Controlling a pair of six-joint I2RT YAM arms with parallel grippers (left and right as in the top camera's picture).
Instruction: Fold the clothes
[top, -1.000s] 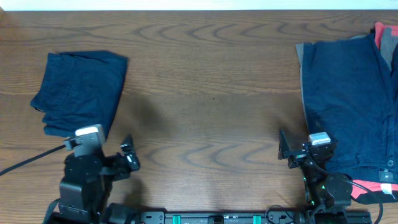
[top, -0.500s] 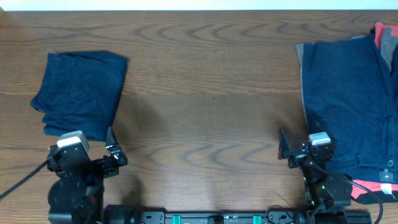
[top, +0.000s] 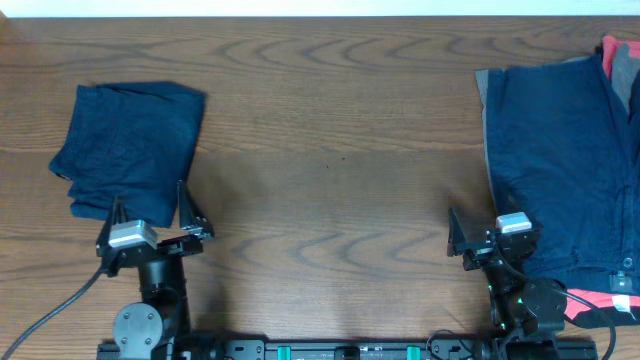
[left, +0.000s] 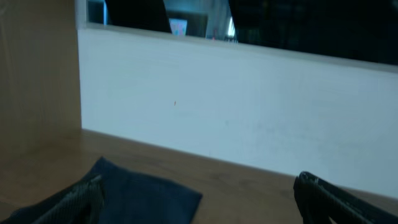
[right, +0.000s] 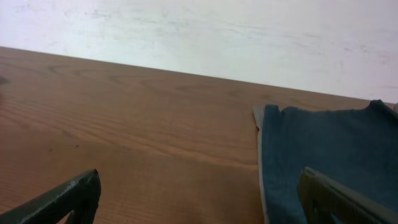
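Between garments, by the look of it. Folded shorts (top: 128, 150) lying far left; pile (top: 560, 170) waiting at right edge. Wide apart and empty, left gripper (top: 149, 197) at shorts' near edge; right gripper (right: 199, 180) likewise agape, empty, beside pile. Next, likely: pinch top navy piece, drag to centre, flatten.
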